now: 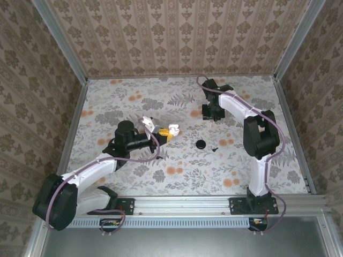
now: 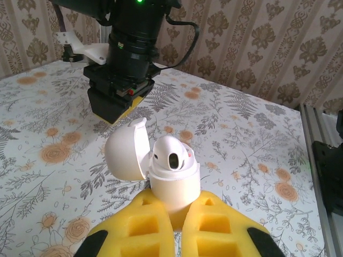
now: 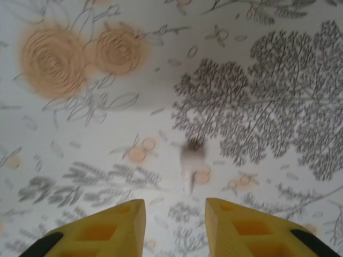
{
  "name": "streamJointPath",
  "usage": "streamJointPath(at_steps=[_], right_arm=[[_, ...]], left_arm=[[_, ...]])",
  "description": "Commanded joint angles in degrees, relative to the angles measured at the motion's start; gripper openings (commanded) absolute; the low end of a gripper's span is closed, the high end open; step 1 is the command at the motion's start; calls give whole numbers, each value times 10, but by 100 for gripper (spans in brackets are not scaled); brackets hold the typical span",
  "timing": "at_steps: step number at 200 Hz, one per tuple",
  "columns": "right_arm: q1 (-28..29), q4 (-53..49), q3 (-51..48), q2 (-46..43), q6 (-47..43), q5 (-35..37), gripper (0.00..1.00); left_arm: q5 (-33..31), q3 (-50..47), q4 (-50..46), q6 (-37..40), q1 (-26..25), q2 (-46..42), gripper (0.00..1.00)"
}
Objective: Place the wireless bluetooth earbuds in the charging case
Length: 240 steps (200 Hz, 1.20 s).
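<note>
The charging case (image 2: 172,184) is a white box with its hinged lid (image 2: 126,150) swung open to the left. My left gripper (image 2: 176,199) is shut on the base of the case, yellow fingers on both sides. One white earbud (image 2: 172,154) with a dark oval opening sits in the case. In the top view the case (image 1: 172,129) is held at mid-table. My right gripper (image 3: 174,206) is open, hovering over the far part of the table (image 1: 210,111). A second earbud (image 3: 192,158), white, blurred, dark at its tip, lies on the cloth just ahead of the right gripper's fingers.
A black round disc (image 1: 200,144) and a small dark speck (image 1: 214,149) lie on the floral cloth right of the case. The right gripper's black body (image 2: 119,80) hangs behind the case. Patterned walls and metal rails (image 1: 285,128) enclose the table.
</note>
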Motion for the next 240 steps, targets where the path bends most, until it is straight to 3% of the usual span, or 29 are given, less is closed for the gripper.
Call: streamJointPath(at_steps=[1,104,240], right_arm=[[-6,-51,44,40,-16,31,35],[-15,-75,95,132,-27,28,35],[-16,-77,45,94,-23,-1,32]], left_arm=[[3,25,11,25,5,7,0],[-5,33,10,35,11,25,0],[-1,35,12,23,12,19,0]])
